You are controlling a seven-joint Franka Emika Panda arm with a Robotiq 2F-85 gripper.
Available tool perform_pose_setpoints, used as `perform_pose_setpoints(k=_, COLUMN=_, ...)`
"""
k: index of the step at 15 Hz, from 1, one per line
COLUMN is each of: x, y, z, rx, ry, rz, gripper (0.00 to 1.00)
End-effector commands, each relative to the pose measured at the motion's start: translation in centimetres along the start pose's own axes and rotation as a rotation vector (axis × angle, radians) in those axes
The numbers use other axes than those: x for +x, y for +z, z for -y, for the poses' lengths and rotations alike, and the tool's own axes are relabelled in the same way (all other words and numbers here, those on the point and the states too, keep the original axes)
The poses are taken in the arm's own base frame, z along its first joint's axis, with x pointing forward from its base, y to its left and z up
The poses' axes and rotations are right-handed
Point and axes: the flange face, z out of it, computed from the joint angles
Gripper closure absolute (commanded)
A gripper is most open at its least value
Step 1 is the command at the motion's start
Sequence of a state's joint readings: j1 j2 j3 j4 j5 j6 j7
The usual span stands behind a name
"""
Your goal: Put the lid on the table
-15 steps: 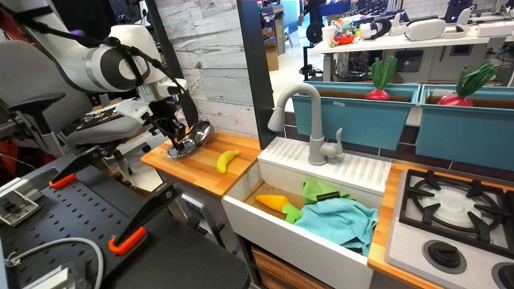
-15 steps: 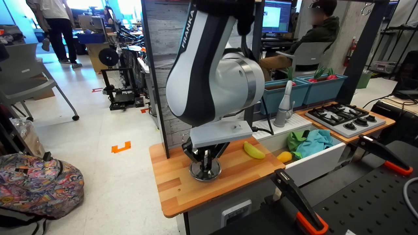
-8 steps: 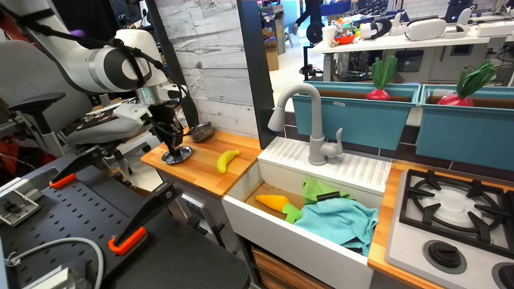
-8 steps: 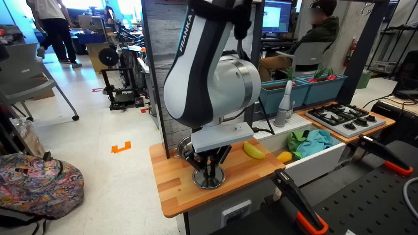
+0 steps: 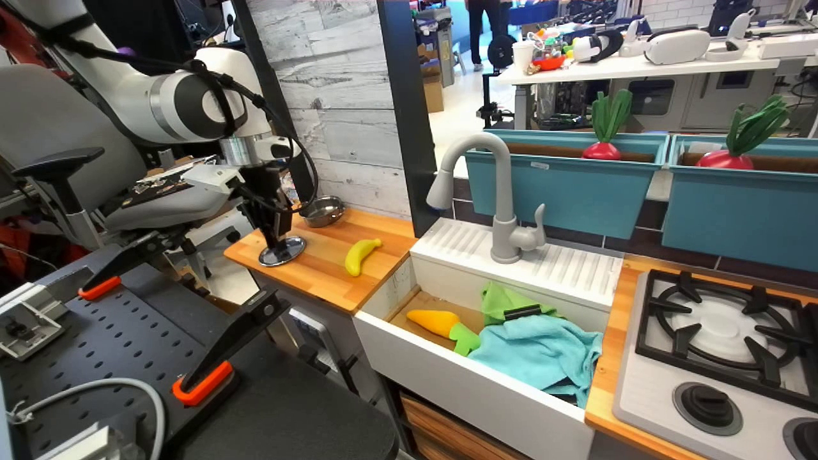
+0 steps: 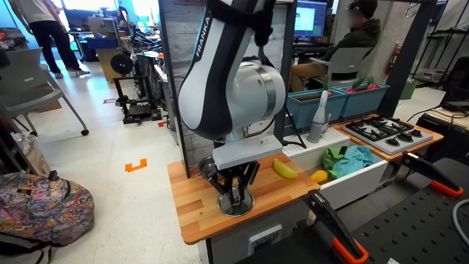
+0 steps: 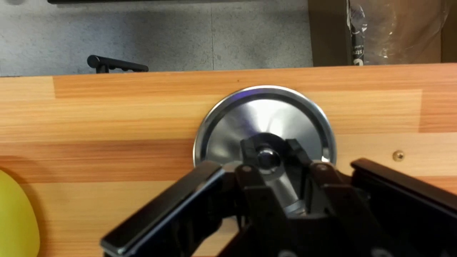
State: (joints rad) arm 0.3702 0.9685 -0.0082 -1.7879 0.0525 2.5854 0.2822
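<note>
The round silvery lid (image 5: 293,253) lies flat on the wooden table (image 5: 319,271), near its outer end. It shows in an exterior view (image 6: 236,211) and the wrist view (image 7: 264,110), close to the table's edge. My gripper (image 7: 270,150) points down over the lid, its two fingertips on either side of the round knob at the centre. A gap shows between the knob and one finger, and the fingers stand parted. The gripper also shows in both exterior views (image 5: 279,241) (image 6: 236,198). The fingers hide part of the lid.
A small metal pot (image 5: 323,212) stands against the wood-panel wall behind the gripper. A yellow banana (image 5: 362,257) lies on the table towards the sink (image 5: 473,406). The sink holds cloths (image 5: 537,348) and a toy vegetable (image 5: 434,322). A stove (image 5: 645,383) stands beyond it.
The lid and gripper have moved away from the pot and down onto the table. The fingers have parted around the knob. The pot, tilted earlier, now sits level.
</note>
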Motion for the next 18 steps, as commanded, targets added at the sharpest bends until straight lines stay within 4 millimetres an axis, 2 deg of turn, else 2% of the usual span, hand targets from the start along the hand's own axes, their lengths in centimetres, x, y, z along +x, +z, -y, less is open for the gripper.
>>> perform_pose_setpoints(k=1, x=0.9, y=0.8, z=0.0, rx=-0.071, ry=-0.012, rz=0.07, gripper=0.41)
perform_pose_setpoints(k=6, x=1.5, y=0.2, z=0.2, rx=-0.094, ry=-0.011, rz=0.097, gripper=0.03)
perform_pose_setpoints(k=7, x=1.4, y=-0.3, z=0.3, rx=-0.094, ry=-0.013, rz=0.088, gripper=0.0)
perform_pose_setpoints(k=10, x=1.1, y=-2.0, z=1.0, rx=-0.09, ry=-0.023, rz=0.05, gripper=0.0)
perform_pose_setpoints(k=14, x=-0.8, y=-4.8, z=2.4, rx=-0.095, ry=-0.082, rz=-0.02, gripper=0.0)
perform_pose_setpoints(k=15, x=0.9, y=-2.9, z=2.1, rx=-0.075, ry=-0.058, rz=0.017, gripper=0.0)
perform_pose_setpoints(k=18, x=0.7, y=-3.2, z=2.4, rx=-0.073, ry=-0.063, rz=0.016, gripper=0.0)
